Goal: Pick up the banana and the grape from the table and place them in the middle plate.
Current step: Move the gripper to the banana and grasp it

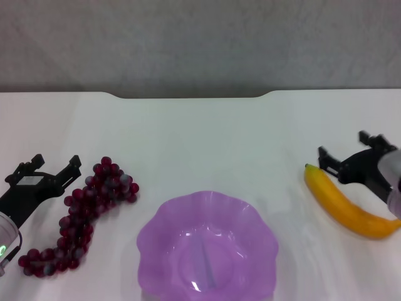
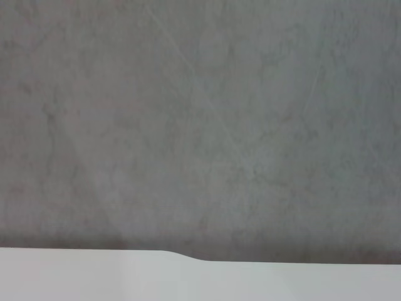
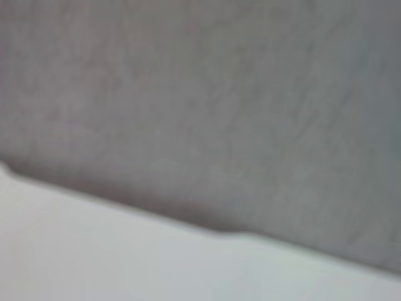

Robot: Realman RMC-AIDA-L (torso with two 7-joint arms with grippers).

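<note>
1. The see-through purple plastic plate with the wavy rim (image 1: 150, 235) sits on the flat white table (image 1: 207, 144), close to the near edge of the head view. Its bowl holds nothing.
2. The long bunch of small dark red and grey grapes (image 1: 88, 210) lies on the table to the left of the plate. One end of the bunch is near the plate's rim but does not touch it. The other end trails away from the plate toward the near edge.
3. The left gripper (image 1: 55, 169), black, is well above the table just beside the far end of the bunch, on the side away from the plate. Its two fingers are spread apart and hold nothing.
4. The curved yellow banana with the dark green tip (image 1: 341, 204) lies on the table to the right of the plate, well apart from it. Bare table lies between them.
5. The right gripper (image 1: 348, 153), also black, is just past the banana's tip, on the far side. Its fingers are spread apart and hold nothing.
6. Behind the plate, bare white table runs to the notched far edge.
7. Both wrist views show only that far edge and the grey wall (image 2: 200, 125).
</note>
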